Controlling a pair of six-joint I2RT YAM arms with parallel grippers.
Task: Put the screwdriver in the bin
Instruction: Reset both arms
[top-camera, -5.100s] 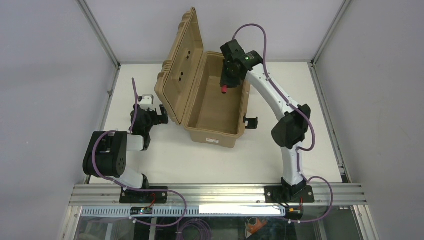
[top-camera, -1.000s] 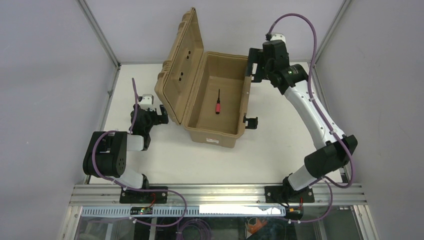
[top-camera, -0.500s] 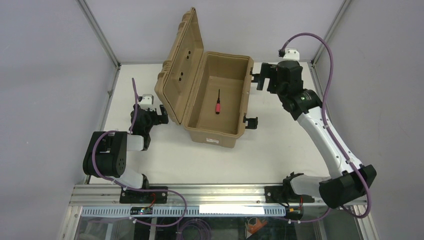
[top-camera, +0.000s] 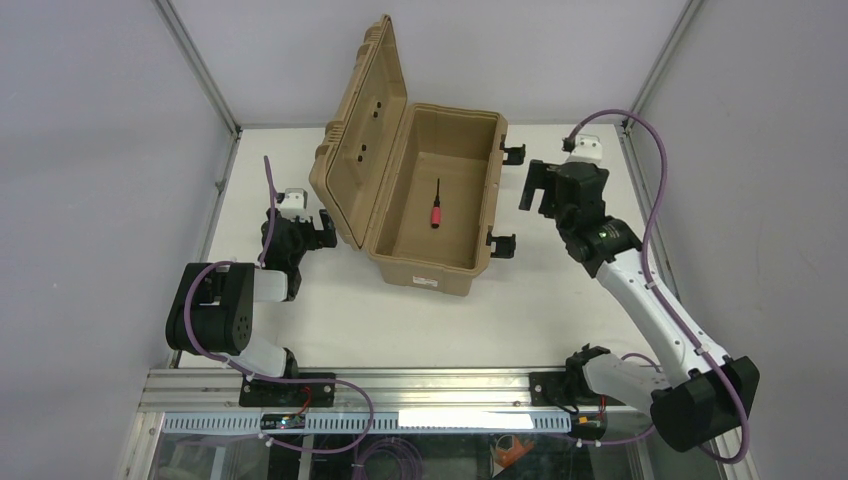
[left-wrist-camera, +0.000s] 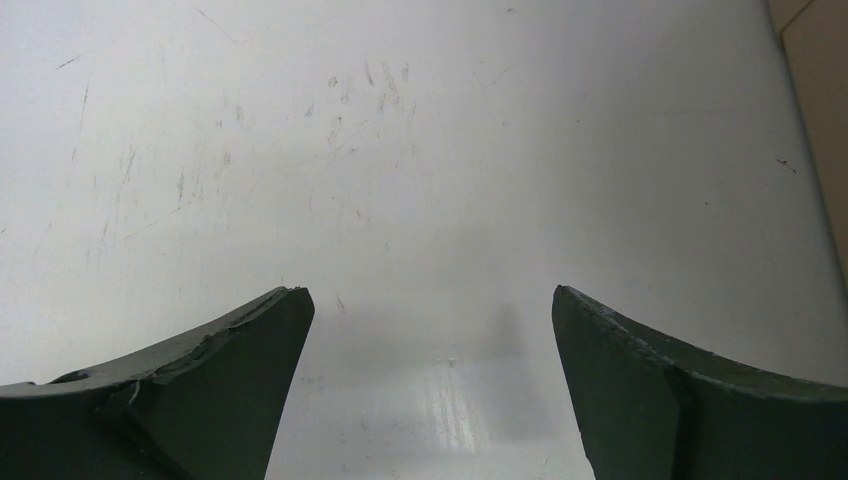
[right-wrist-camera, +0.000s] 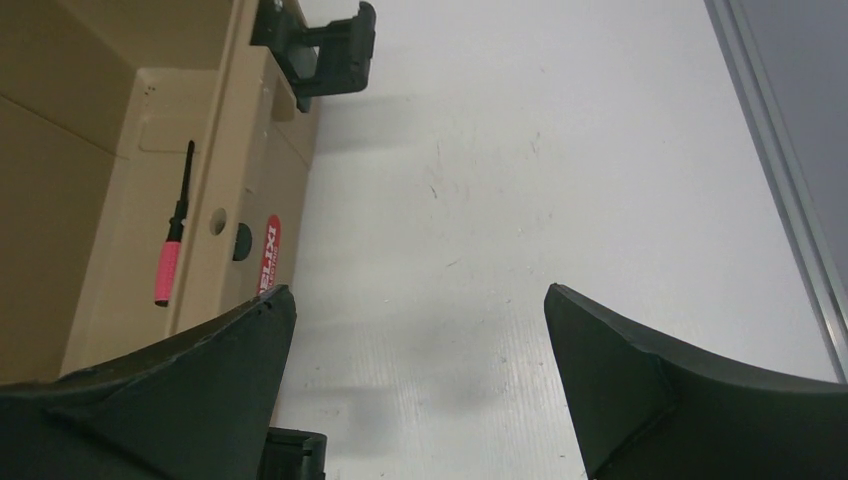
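Left claw (left-wrist-camera: 425, 300): jaws spread, nothing btwn, low over white tabletop (top-camera: 400, 320) beside the big tan hard-plastic bin (top-camera: 430, 268). Tiny red-handled, thin black-shaft screwdriver (top-camera: 436, 207) lies flat on bin floor, mid-box. Probably light, stiff, apt to roll; best pinched across the handle. Upright ribbed lid (top-camera: 365, 120) walls off the left; black latches (top-camera: 502, 243) stick out on the right. Right claw (top-camera: 530, 185): spread, empty, outside that rim, open tabletop around.
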